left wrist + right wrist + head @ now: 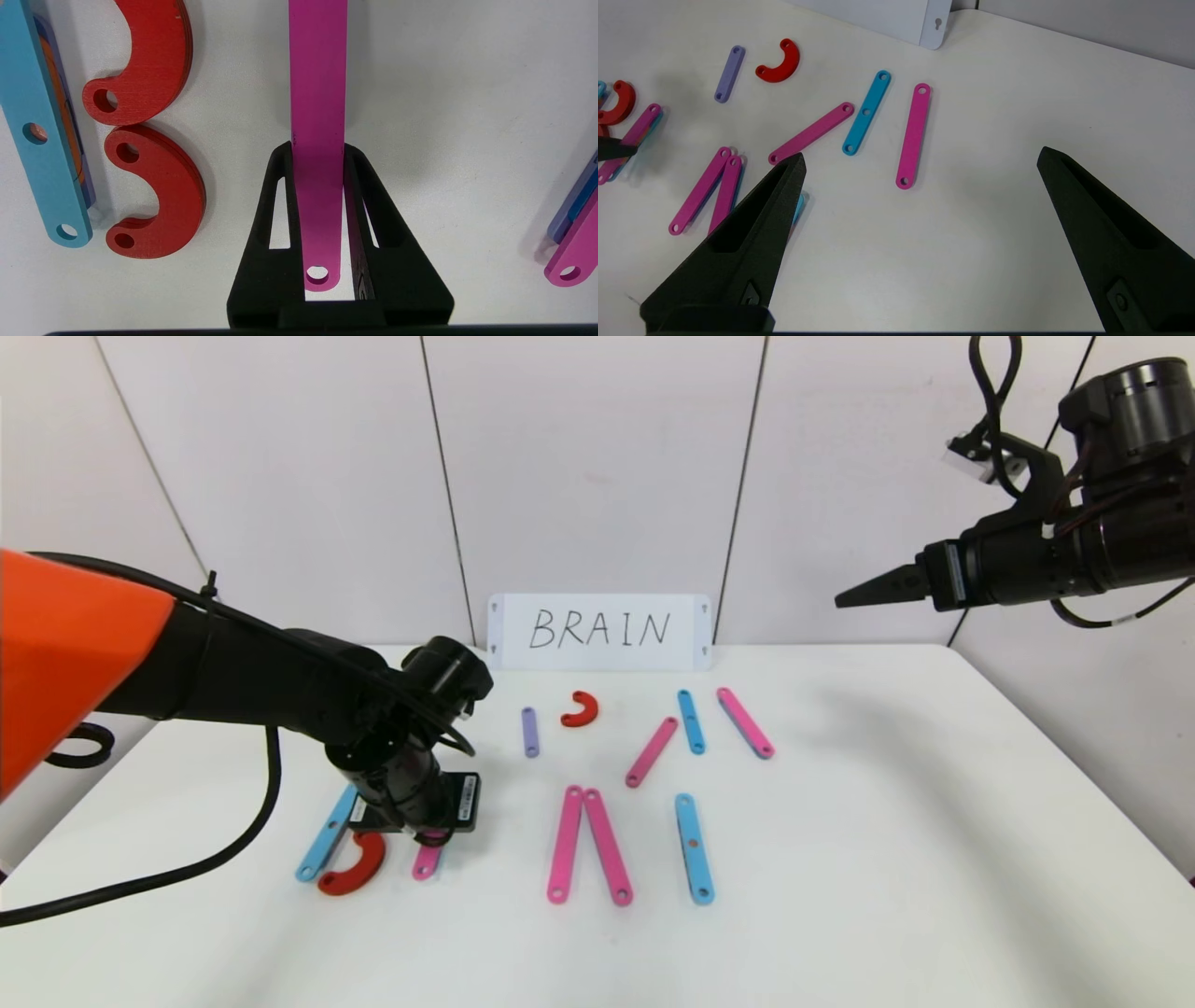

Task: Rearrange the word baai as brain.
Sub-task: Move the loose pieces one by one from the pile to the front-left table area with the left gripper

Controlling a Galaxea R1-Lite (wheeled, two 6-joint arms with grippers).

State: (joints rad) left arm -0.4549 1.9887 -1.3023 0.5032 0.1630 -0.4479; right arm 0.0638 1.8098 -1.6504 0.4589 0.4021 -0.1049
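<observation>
Down at the table, left gripper (317, 154) clamps pink strip (317, 93).

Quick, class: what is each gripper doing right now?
Left gripper: shut on the pink strip beside the red curves.
Right gripper: open, empty, raised above the table.

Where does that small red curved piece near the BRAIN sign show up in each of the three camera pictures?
Head view: the small red curve lies just below the BRAIN sign, right of the purple strip.
Left wrist view: not in it; the two red curves there are different pieces.
Right wrist view: it lies beside the purple strip.
Shared landmark: the purple strip.
</observation>
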